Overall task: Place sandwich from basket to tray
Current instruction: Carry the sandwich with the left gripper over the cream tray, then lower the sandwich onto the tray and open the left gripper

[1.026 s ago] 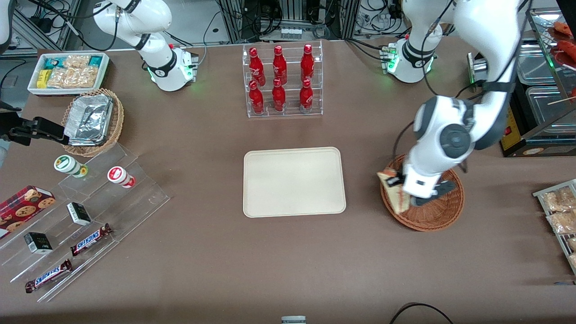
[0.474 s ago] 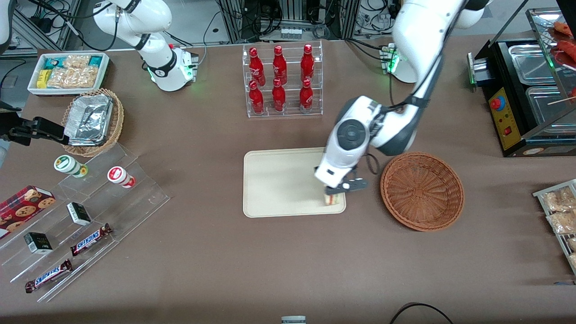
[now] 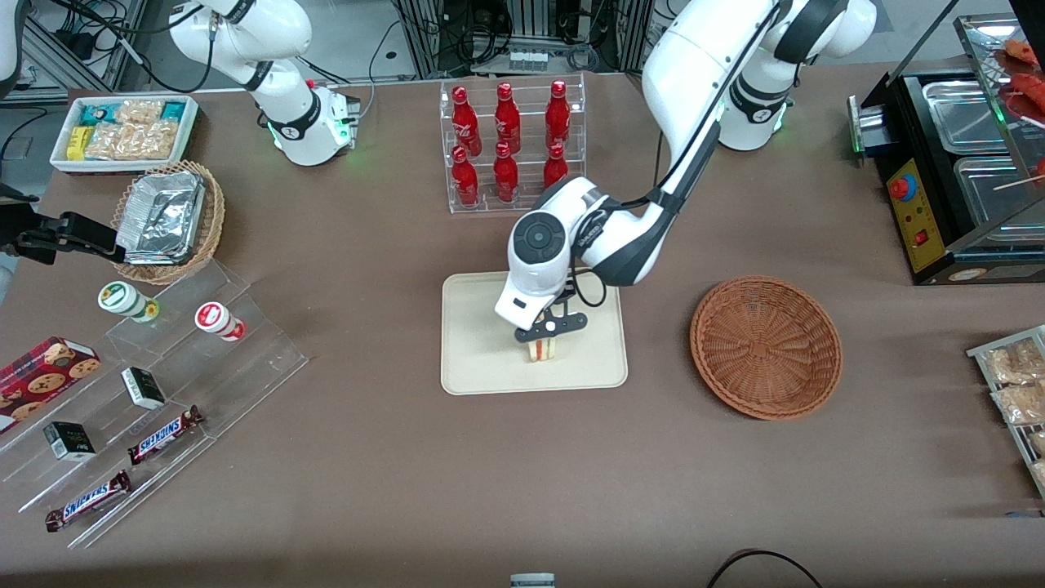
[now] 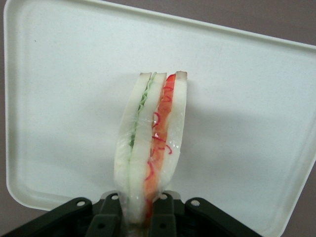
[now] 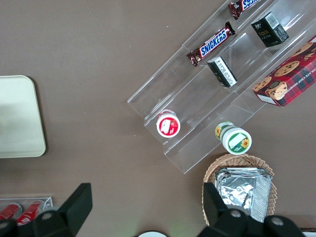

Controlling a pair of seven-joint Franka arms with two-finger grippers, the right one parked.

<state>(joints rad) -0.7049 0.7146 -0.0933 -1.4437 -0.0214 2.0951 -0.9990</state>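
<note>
The gripper (image 3: 548, 336) hangs over the tray (image 3: 482, 343), with the sandwich (image 3: 542, 350) pinched between its fingers (image 4: 163, 217) directly below it and the tray's surface under both. The basket (image 3: 766, 347) lies beside the gripper toward the working arm's end of the table, apart from the tray, and the rack of bottles (image 3: 511, 147) stands farther from the front camera than the gripper. Toward the parked arm's end lie the stepped display stand (image 3: 188, 367) and the basket of foil containers (image 3: 167, 220).

SNICKERS on chocolate bars (image 3: 166, 434)
</note>
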